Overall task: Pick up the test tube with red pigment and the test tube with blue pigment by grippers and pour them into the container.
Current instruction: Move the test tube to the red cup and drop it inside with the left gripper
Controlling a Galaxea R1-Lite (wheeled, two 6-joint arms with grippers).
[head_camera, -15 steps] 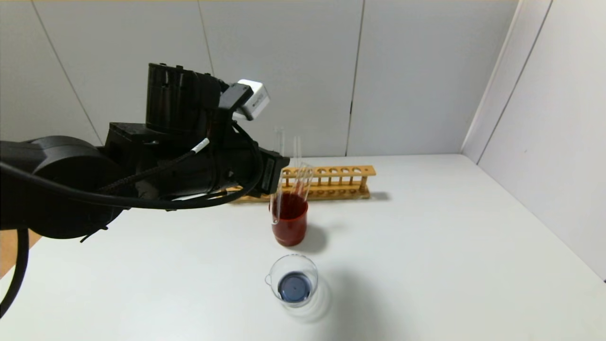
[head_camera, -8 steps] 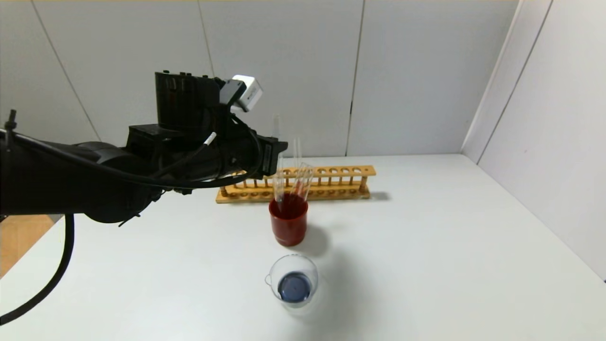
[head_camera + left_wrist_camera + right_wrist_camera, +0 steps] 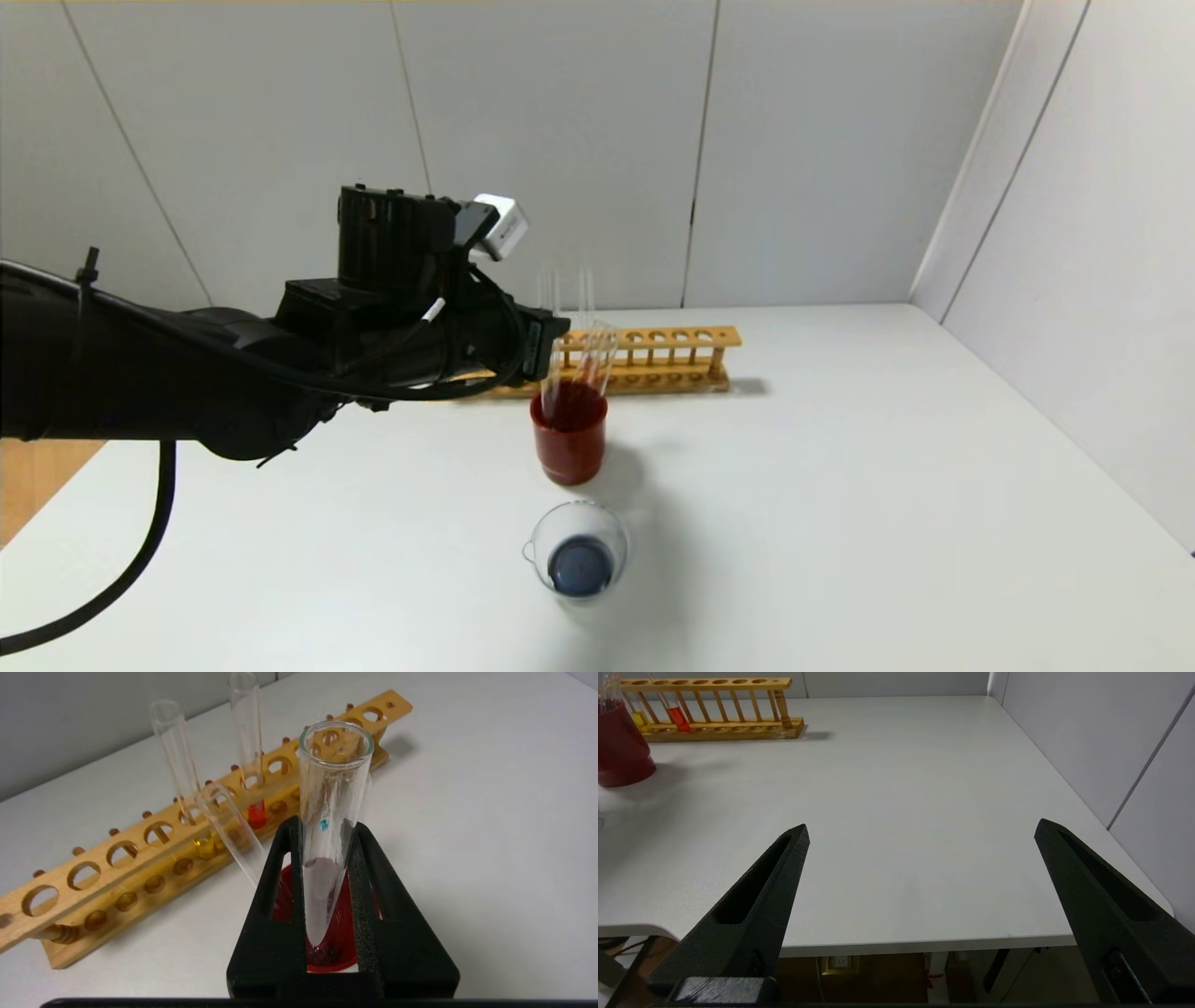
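Left gripper [image 3: 332, 933] clamps an emptied tube [image 3: 332, 826] over the red cup [image 3: 569, 439]; beaker [image 3: 579, 560] holds blue; red tube [image 3: 250, 765], in the rack [image 3: 140, 840], remains unpoured; right gripper [image 3: 924, 868] waits open.

Black cabled left arm [image 3: 187, 392] carries a white box camera [image 3: 504, 226].
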